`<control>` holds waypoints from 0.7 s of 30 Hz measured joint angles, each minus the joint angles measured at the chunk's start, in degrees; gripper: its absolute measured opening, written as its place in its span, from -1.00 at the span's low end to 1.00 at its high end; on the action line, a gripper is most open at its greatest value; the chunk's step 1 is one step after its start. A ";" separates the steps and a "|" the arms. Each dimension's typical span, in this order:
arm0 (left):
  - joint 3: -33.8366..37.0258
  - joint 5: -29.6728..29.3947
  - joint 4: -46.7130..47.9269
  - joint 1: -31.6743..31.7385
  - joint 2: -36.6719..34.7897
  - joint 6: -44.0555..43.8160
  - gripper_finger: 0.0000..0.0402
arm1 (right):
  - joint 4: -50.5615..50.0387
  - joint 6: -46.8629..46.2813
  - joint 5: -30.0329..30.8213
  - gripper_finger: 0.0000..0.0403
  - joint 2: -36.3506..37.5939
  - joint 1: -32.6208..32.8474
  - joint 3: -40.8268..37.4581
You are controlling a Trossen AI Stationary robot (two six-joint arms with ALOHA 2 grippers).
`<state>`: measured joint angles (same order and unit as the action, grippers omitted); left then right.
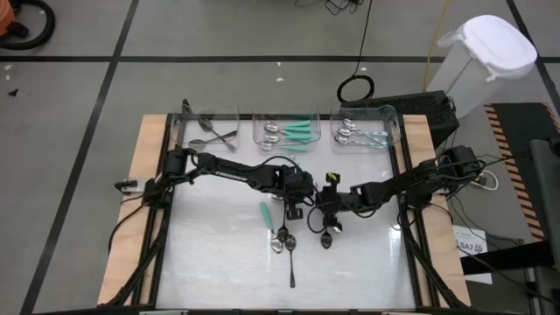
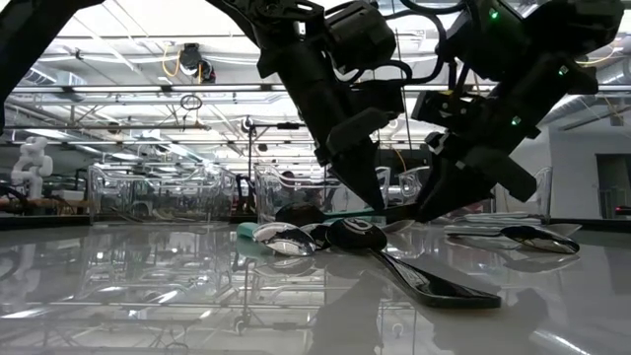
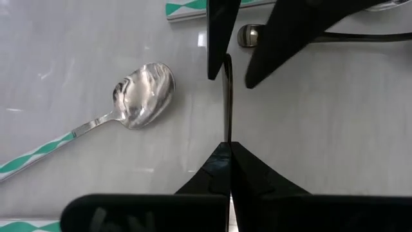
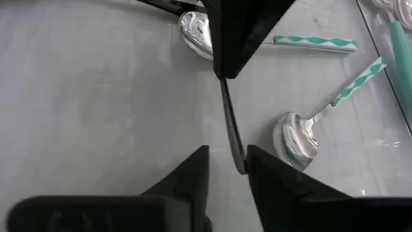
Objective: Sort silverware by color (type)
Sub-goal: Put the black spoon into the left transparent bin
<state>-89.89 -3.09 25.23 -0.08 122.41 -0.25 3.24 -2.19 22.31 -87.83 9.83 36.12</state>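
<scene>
Black spoon [image 3: 226,96] pinched in my left gripper [image 1: 293,207], frame centre; right gripper [image 1: 327,207] half-spread around handle. Handover step; next needs right squeeze, left release.

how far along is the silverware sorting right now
Done: three clear plastic bins at the table's far edge already hold spoons. In hand: the left gripper pinches a thin dark utensil handle, the right gripper closing around it. Left: a teal-handled silver spoon and others mid-table.
</scene>
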 joint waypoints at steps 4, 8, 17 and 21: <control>0.00 0.00 0.01 -0.02 0.00 0.00 -1.00 | 0.01 0.59 0.04 -0.76 0.00 -0.11 0.00; 0.00 -0.09 0.00 -0.07 0.00 0.04 -1.00 | -0.03 1.44 -0.30 -0.96 0.00 -0.08 0.00; -0.93 0.42 5.08 -0.64 -0.37 -1.13 -0.79 | -3.03 3.46 2.32 -0.98 0.62 1.07 0.00; -4.17 -1.19 12.10 -0.92 -0.70 -3.78 -0.60 | -5.30 4.00 5.47 -0.98 2.49 2.46 0.00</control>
<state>-94.05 -4.28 37.34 -0.99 121.71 -4.03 -2.06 1.80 27.77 -85.34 12.29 36.12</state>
